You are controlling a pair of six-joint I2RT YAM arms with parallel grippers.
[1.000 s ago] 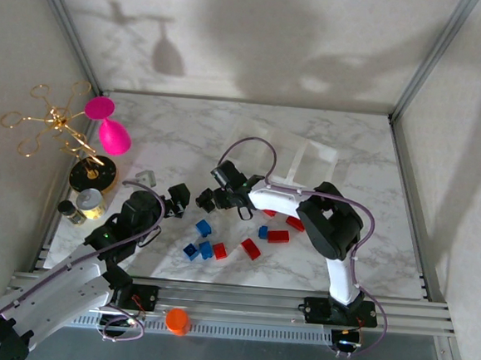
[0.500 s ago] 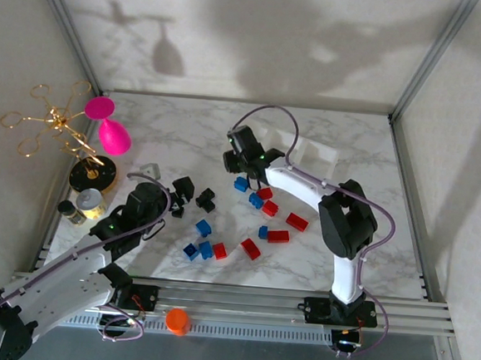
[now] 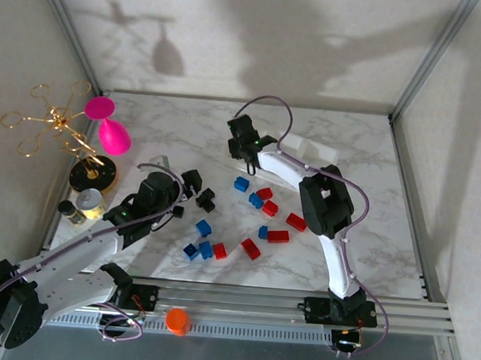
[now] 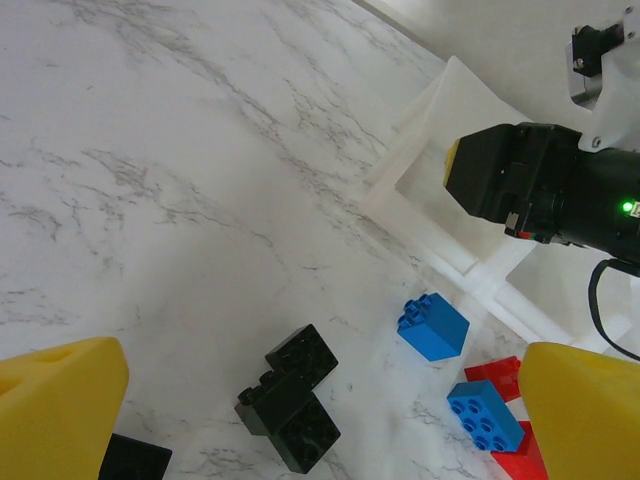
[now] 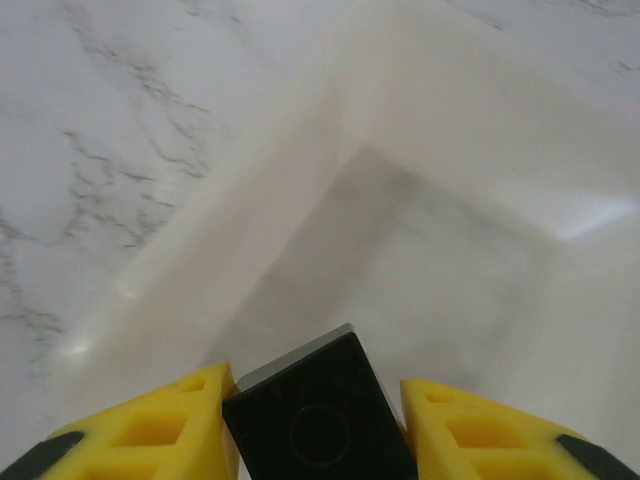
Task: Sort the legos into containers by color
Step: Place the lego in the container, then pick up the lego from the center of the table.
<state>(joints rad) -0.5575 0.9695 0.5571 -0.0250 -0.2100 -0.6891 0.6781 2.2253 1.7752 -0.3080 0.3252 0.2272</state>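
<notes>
Right end effector [image 5: 316, 388] has carried a black lego [image 5: 320, 432] over the tray [image 5: 430, 160].

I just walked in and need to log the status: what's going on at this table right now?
Two robot arms are sorting lego bricks by colour. The right pincer grips a black brick above a compartment of the white tray. The left pincer is open and hovers over the black bricks lying on the marble table. Blue bricks and red bricks lie loose on the table, not yet sorted.
</notes>
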